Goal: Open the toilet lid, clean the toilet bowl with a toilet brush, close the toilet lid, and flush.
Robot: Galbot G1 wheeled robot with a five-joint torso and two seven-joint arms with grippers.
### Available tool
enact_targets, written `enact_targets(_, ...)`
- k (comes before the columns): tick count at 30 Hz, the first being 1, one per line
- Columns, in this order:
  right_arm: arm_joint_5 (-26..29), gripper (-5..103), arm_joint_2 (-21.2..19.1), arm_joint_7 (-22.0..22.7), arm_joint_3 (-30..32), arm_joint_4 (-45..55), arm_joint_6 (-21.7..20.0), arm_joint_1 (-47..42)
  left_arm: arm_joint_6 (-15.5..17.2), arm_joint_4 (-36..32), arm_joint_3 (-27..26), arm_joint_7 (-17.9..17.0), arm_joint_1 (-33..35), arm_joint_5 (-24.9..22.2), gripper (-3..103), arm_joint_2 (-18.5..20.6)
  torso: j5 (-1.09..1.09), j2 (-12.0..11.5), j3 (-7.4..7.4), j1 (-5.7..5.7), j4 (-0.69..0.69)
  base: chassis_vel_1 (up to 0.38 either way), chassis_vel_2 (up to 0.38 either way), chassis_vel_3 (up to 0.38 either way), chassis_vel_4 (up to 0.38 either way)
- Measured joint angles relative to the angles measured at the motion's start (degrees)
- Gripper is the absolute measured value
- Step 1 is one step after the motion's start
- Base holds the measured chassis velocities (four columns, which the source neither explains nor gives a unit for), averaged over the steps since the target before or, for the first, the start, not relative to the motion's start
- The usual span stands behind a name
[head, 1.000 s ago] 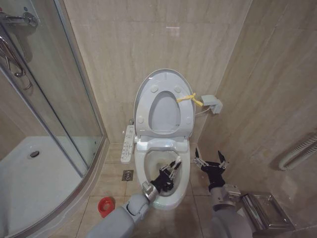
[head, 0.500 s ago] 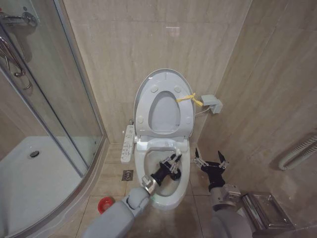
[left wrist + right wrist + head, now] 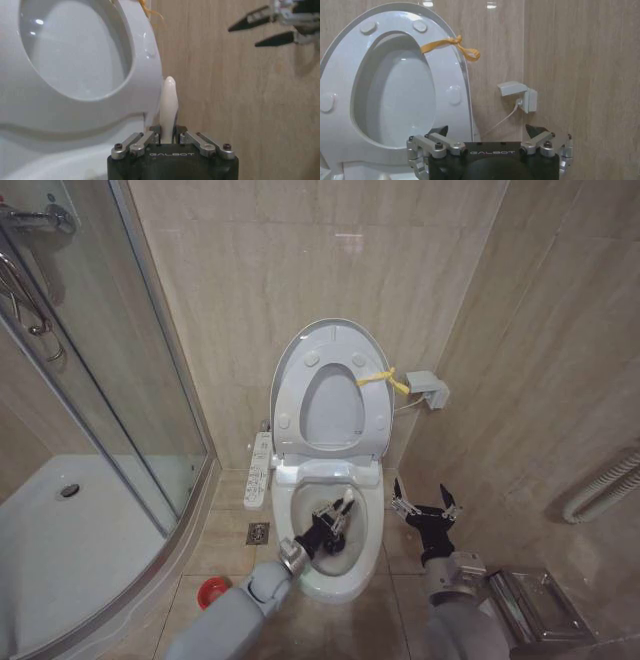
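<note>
The toilet lid (image 3: 335,408) stands raised against the wall with the seat ring (image 3: 296,385) up in front of it and a yellow strap (image 3: 385,378) on its edge. My left gripper (image 3: 335,518) is held level above the toilet bowl (image 3: 372,532), shut on the white handle of the toilet brush (image 3: 169,101). The handle's tip (image 3: 347,498) sticks up past the fingers, and the bristle head is hidden under the gripper. In the left wrist view my left gripper (image 3: 168,131) clamps the stick. My right gripper (image 3: 425,505) hovers open beside the bowl, shown as my right gripper (image 3: 487,131) facing the lid (image 3: 395,97).
A red cup holder (image 3: 212,592) sits on the floor left of the bowl, near a floor drain (image 3: 258,532). A control panel (image 3: 258,470) juts from the toilet's side. A glass shower screen (image 3: 100,380) and tray (image 3: 70,530) lie left. A wall box (image 3: 428,388) and metal holder (image 3: 535,605) are right.
My left gripper has swept the brush around inside the bowl, first toward the back, then a little to the left. The right arm has stayed still.
</note>
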Motion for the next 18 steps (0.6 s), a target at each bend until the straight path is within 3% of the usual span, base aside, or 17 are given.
enact_targets(9, 0.0, 100, 0.0, 0.0, 0.0, 0.0, 0.0, 0.0, -0.1, -7.5, 2.1, -0.3, 3.2, -0.2, 18, -0.8, 0.01, 0.0, -0.01, -0.01, 0.00, 0.000, 0.000, 0.000, 0.000)
enact_targets(18, 0.0, 100, 0.0, 0.0, 0.0, 0.0, 0.0, 0.0, -1.5, -3.5, 3.3, 0.4, 3.7, -0.2, 18, -0.3, 0.00, 0.0, -0.01, -0.01, 0.00, 0.000, 0.000, 0.000, 0.000)
